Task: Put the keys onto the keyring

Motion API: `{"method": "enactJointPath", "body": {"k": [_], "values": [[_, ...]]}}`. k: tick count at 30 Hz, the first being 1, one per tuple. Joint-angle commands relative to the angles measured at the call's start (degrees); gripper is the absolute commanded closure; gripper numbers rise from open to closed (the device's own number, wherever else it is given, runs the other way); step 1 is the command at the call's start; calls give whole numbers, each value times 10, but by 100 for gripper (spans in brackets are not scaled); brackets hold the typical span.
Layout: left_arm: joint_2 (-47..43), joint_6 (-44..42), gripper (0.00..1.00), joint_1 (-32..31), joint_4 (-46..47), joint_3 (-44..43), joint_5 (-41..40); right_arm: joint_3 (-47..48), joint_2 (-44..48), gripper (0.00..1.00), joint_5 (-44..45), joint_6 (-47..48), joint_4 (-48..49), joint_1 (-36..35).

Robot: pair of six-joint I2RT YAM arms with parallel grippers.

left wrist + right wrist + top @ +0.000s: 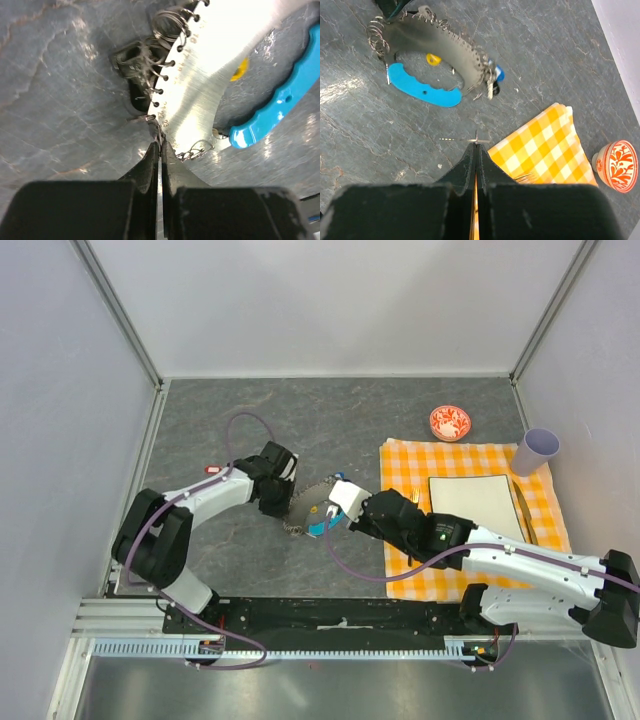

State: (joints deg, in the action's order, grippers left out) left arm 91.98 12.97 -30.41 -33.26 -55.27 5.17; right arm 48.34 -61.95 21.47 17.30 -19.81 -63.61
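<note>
Left gripper (159, 146) pinched shut on keyring (200, 90) rim; right gripper (476, 148) closed just beside keyring; red-and-white bowl (450, 423) well right of keyring.

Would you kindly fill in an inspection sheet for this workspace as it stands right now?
Surface: grey stone-look table; no spills seen.
Job's things: keyring lies between the arms, a cyan handle on a metal band lined with small rings; blue key and dark key sit at its rings.
Clutter: checked cloth bearing a white plate and fork; bowl; cup.
Grippers: left gripper shut at the band's edge, grip unclear; right gripper shut, apart from the keyring.
Cables: left cable loops above its arm; right cable sags onto the cloth.
Surroundings: white walls; metal rails edge the table.
</note>
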Motion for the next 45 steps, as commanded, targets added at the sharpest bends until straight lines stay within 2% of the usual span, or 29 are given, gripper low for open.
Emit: {"method": "enactJointPath", "body": {"k": [1,4,8,15,18,23,30,45], "values": [[-51,194,98,-4,70,54,21,3,-4,100,-6,1,27,2],[-63,265,98,-11,150,100,79,1,-4,100,-8,0,26,2],[-71,277,96,-45,151,118,39,1,-7,100,-8,-1,26,2],[-112,178,61,-49,64,83,-49,2,-12,100,-6,1,23,2],[-97,138,56,-51,23,40,-69,3,-13,100,-6,1,23,3],[-57,91,58,-63,5,-4,-53,2,-14,100,-1,1,22,5],[-10,52,75,-69,-18,-35,-33,1,-14,100,-3,0,21,6],[46,23,76,-69,-58,-70,9,0,-15,100,-3,-1,21,7]]}}
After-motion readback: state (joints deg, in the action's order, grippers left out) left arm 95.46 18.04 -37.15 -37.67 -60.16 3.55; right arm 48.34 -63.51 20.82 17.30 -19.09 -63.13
